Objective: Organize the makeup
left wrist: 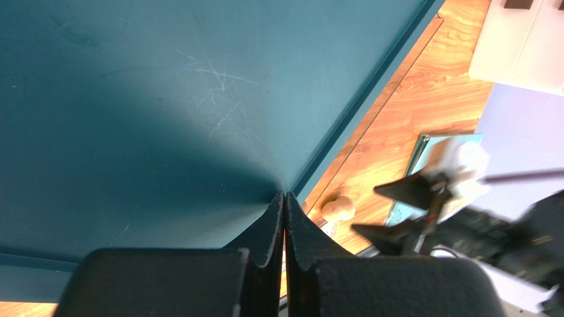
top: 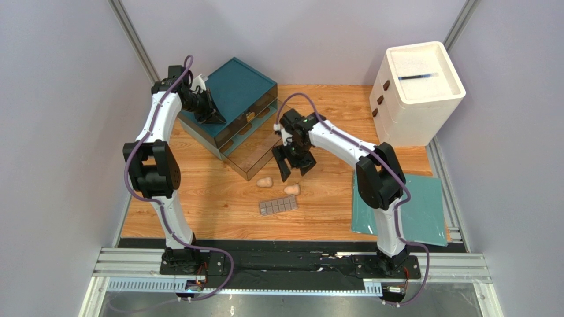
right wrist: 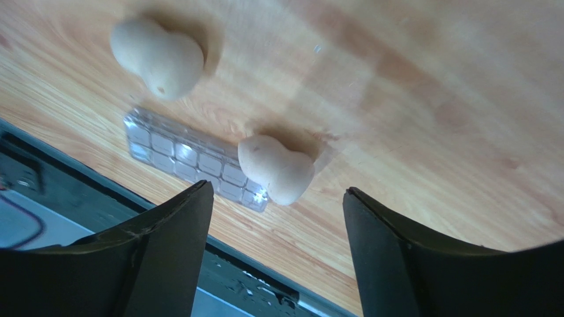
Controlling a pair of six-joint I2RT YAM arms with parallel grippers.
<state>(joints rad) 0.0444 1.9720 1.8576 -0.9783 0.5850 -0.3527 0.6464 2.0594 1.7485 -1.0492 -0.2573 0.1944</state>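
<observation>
I'm looking at a large teal drawer box (top: 246,84) sitting at the back left of the wooden worktop (top: 212,205), with its lowest drawer (top: 255,158) standing pulled out toward the middle. A white cabinet (top: 423,86) with three brown handles is standing at the back right corner. A flat teal mat (top: 427,211) is lying at the near right edge.
</observation>
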